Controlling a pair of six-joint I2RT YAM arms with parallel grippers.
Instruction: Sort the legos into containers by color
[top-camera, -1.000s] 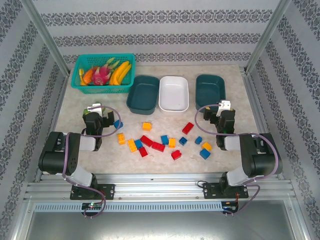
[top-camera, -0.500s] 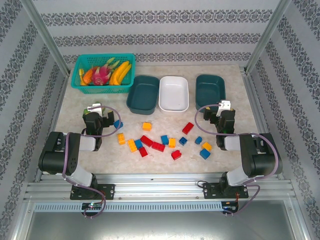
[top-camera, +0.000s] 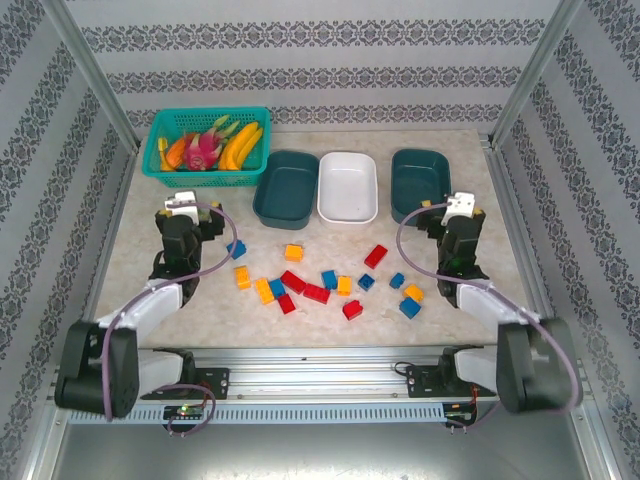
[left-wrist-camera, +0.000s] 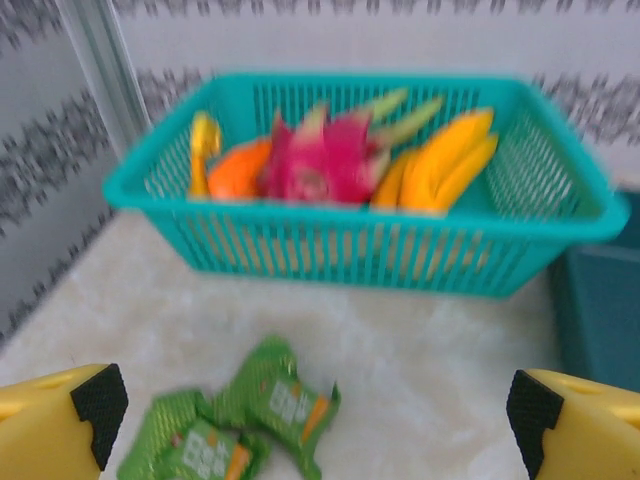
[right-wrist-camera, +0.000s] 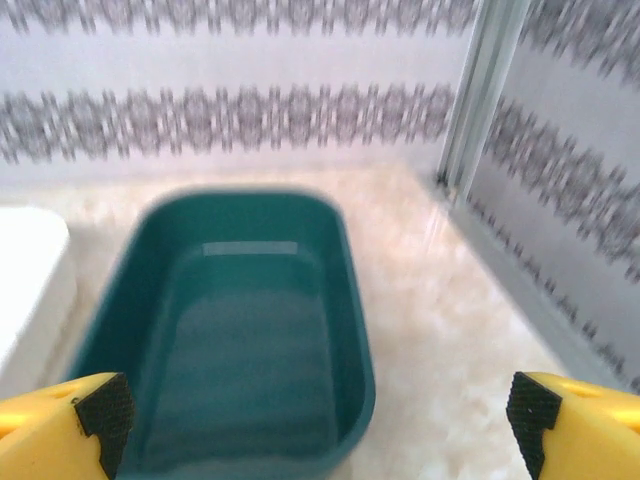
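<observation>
Top external view: the legos (top-camera: 320, 285), red, blue and yellow-orange, lie scattered on the surface (top-camera: 150, 260) between my two arms, on the near side of the containers. Those stand in a row toward the far edge: the left dark teal tray (top-camera: 285, 190), with the white tray (top-camera: 347, 187) just beside it, and the right dark teal tray (top-camera: 420, 178) a little apart. One blue brick (top-camera: 236, 248) lies close by my left arm. My left end effector (top-camera: 190, 218) is spread fully wide with nothing between its fingers. In the left wrist view it (left-wrist-camera: 315, 420) hangs over two green packets (left-wrist-camera: 240, 420) on the surface, facing a teal mesh basket (left-wrist-camera: 350, 250) of toy fruit (left-wrist-camera: 320, 165); everything there is blurred. My right end effector (top-camera: 447, 222) is likewise wide open and holds nothing. In the right wrist view it (right-wrist-camera: 315, 410) points at the right dark teal tray (right-wrist-camera: 250, 330), with a corner of the white tray (right-wrist-camera: 30, 280) at the left edge.
</observation>
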